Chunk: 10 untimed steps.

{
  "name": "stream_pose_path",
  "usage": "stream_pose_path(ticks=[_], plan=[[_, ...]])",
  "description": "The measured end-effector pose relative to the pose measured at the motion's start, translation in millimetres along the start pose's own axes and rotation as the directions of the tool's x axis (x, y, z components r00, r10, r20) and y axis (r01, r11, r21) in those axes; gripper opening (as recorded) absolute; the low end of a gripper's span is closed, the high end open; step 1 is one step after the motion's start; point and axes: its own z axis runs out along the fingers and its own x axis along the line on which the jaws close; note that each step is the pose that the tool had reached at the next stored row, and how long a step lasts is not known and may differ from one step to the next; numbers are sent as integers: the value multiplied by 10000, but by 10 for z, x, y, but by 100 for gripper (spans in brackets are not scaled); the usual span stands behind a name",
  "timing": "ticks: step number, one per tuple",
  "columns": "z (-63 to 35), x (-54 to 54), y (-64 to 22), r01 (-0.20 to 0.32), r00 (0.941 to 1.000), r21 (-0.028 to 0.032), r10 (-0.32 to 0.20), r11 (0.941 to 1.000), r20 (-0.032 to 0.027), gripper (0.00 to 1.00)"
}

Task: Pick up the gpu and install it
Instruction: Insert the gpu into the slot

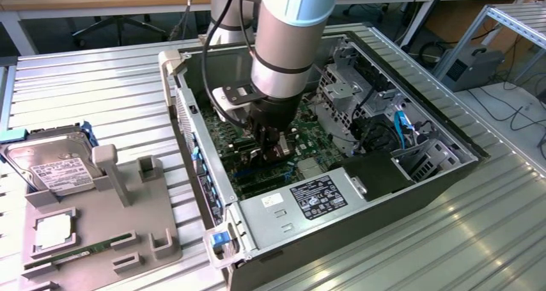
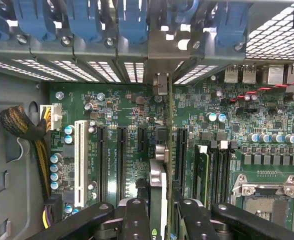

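My gripper is down inside the open computer case, over the green motherboard. It is shut on the gpu, which I see edge-on in the wrist view as a thin card running between my two black fingers. The card's metal bracket end reaches the rear slot openings of the case. It stands upright in line with the black expansion slots. I cannot tell whether its lower edge sits in a slot. In the exterior view the gpu is a dark sliver below the wrist.
Blue slot latches line the case's rear wall. A white slot, a memory stick and the processor socket flank the card. Outside the case, a grey fixture holds a hard drive and a green memory stick.
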Motion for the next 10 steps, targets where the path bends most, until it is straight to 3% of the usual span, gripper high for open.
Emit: stream_pose_path(ticks=[10], plan=[[0, -1, 40, 3, 10000, 29, -3, 10000, -1, 27]])
